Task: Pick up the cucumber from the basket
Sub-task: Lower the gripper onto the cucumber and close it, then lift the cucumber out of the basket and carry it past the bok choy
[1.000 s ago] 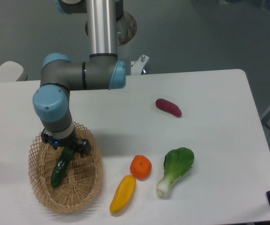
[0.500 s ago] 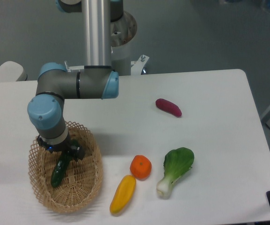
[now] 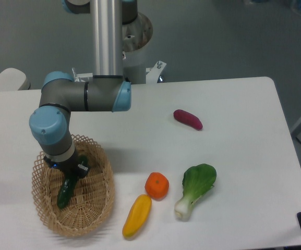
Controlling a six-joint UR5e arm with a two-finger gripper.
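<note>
The dark green cucumber lies inside the light tan wicker basket at the table's front left, its upper end pointing toward the arm. My gripper reaches straight down into the basket over that upper end. Its dark fingers stand on either side of the cucumber and look open. The gripper hides the fingertips and part of the cucumber's upper half. The cucumber's lower half shows clearly and rests on the basket floor.
To the right of the basket lie a yellow pepper, an orange and a bok choy. A purple sweet potato lies farther back on the white table. The arm's elbow hangs over the basket's back.
The arm has swung slightly left and the gripper has sunk lower into the basket onto the cucumber's upper end. The cucumber has stayed where it was.
</note>
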